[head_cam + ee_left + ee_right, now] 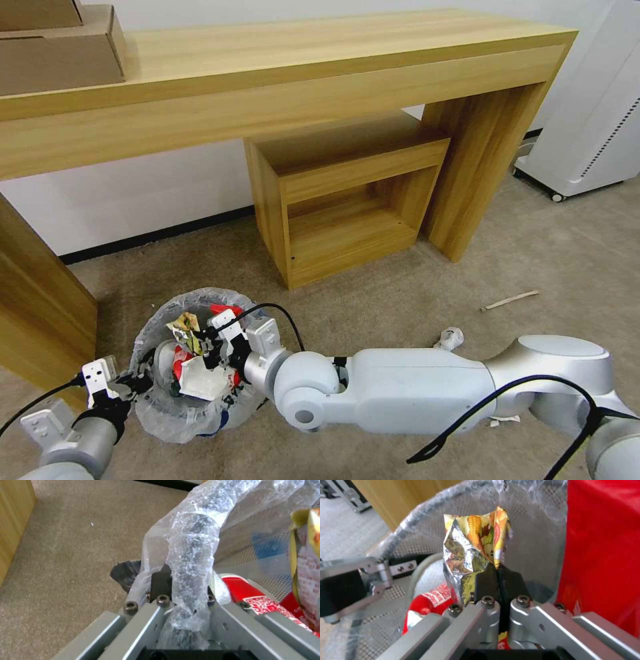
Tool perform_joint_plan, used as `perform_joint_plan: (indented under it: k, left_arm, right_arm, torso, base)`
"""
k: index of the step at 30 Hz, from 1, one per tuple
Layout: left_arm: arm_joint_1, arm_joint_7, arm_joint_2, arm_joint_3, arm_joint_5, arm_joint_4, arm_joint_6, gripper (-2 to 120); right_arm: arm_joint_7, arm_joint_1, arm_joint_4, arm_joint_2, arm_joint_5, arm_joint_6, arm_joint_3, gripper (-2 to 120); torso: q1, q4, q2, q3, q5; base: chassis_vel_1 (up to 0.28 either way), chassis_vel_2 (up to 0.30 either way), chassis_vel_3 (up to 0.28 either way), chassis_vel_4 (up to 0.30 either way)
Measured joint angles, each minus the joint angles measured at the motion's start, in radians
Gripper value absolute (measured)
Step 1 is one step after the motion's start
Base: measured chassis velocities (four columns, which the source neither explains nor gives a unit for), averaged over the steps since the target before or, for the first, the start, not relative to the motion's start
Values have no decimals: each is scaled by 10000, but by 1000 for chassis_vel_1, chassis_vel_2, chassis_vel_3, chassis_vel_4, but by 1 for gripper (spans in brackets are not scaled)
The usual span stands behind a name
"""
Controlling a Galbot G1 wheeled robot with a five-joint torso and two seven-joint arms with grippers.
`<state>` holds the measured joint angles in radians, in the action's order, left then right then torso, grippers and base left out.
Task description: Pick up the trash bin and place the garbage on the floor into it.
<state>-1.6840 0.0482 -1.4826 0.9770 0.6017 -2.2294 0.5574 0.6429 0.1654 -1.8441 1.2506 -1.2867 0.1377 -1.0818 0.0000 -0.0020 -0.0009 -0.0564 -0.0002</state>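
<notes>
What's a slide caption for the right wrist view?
Right gripper shut on a corn-print wrapper over the bag-lined trash bin.

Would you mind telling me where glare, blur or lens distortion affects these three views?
Head view: wide-angle bowing of the desk; even light, the trash bin sharp. Left wrist view: the bin's plastic liner, pinched in the left gripper, glints white; the carpet is soft. Right wrist view: the foil wrapper in the right gripper shines; the red wrapper nearby is blurred.

Trash bin (180, 407): round mesh, bag-lined, upright on beige floor (400, 300), holding wrappers. Wooden stick (510, 301) and crumpled paper (451, 338) lay outside.
</notes>
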Motion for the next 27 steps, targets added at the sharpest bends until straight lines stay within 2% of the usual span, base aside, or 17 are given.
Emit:
perform_joint_plan:
  k: [4, 6, 8, 12, 15, 17, 19, 20, 23, 24, 27]
  left_arm:
    - [46, 14, -5, -48, -25, 96, -8, 1]
    - [67, 17, -6, -62, -42, 145, -10, 1]
    - [77, 18, -6, -64, -44, 163, -11, 1]
    - [96, 19, 12, -63, -50, 244, -12, 1]
    - [100, 19, 16, -63, -53, 265, -11, 1]
    - [131, 19, 32, -63, -58, 293, -12, 1]
    - [145, 17, 37, -63, -57, 293, -10, 1]
    - [168, 12, 45, -63, -53, 293, 7, 1]
    - [174, -4, 62, -52, -49, 294, 37, 1]
    - [174, -4, 62, -52, -49, 294, 37, 1]
    - [118, -5, 58, -35, -49, 244, 50, 1]
  right_arm:
    - [129, 48, -13, 24, -37, 82, 9, 3]
    - [135, 87, -26, 10, -32, 82, 54, 15]
    - [114, 94, -42, -27, -22, 77, 76, 18]
    - [84, 96, -169, -165, 3, 43, 128, 34]
    - [85, 95, -202, -202, 28, 33, 147, 38]
    - [90, 86, -347, -337, 41, 39, 202, 54]
    - [91, 79, -398, -396, 65, 39, 213, 56]
    - [79, 70, -500, -511, 117, 38, 254, 63]
    - [-728, 177, -823, -1030, 659, -532, 533, 78]
    - [-728, 177, -823, -1030, 659, -532, 533, 78]
    - [-1622, 465, -881, -1263, 1248, -1420, 909, 91]
  torso:
    - [0, 0, 0, 0, 0]
    - [0, 0, 0, 0, 2]
    - [0, 0, 0, 0, 2]
    - [0, -1, 0, 0, 2]
    - [0, -1, 0, 0, 2]
    - [0, 0, 0, 0, 2]
    - [0, 0, 0, 0, 2]
    - [0, 0, 0, 0, 2]
    - [0, -1, 0, 0, 2]
    - [0, -1, 0, 0, 2]
    - [0, -2, 0, 0, 3]
  base:
    - [0, 0, 0, 0]
    - [0, 0, 0, 0]
    - [0, 0, 0, 0]
    - [0, 0, 0, 0]
    - [0, 0, 0, 0]
    - [0, 0, 0, 0]
    - [0, 0, 0, 0]
    - [0, 0, 0, 0]
    - [0, 0, 0, 0]
    - [0, 0, 0, 0]
    - [0, 0, 0, 0]
